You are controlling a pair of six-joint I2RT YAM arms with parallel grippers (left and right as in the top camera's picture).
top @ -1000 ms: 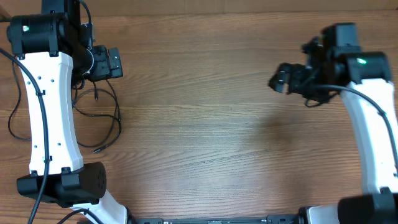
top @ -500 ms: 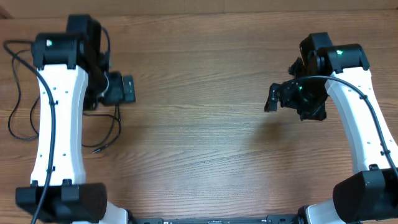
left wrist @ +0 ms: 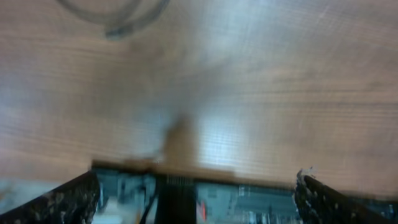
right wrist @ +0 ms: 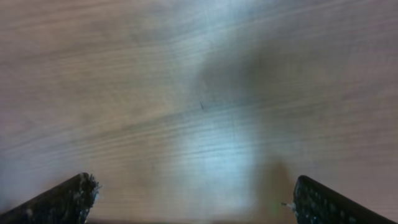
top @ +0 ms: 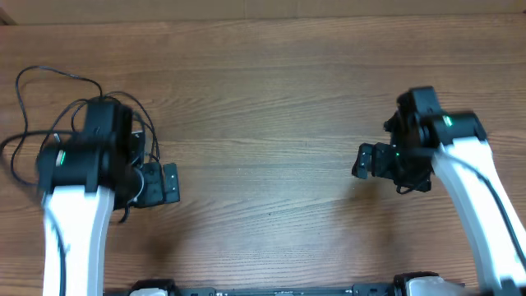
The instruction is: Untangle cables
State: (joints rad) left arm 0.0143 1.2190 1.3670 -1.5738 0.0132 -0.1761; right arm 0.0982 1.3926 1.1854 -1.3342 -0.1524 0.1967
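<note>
Several thin black flexible cables (top: 57,72) in loose loops, sprawling left-right behind the left gripper (top: 173,182) fingers, plug directions unreadable, left and right gripper (top: 359,160) jaws spread wide, holding nothing

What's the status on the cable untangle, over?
Left end effector and right end effector open, empty. Cables looped at far left, ungripped. Left arm covers part of them from overhead.

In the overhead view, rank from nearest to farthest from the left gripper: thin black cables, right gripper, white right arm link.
1. thin black cables, looped beside the left gripper, left side.
2. right gripper, opposite, on the right side.
3. white right arm link, lower right corner.
</note>
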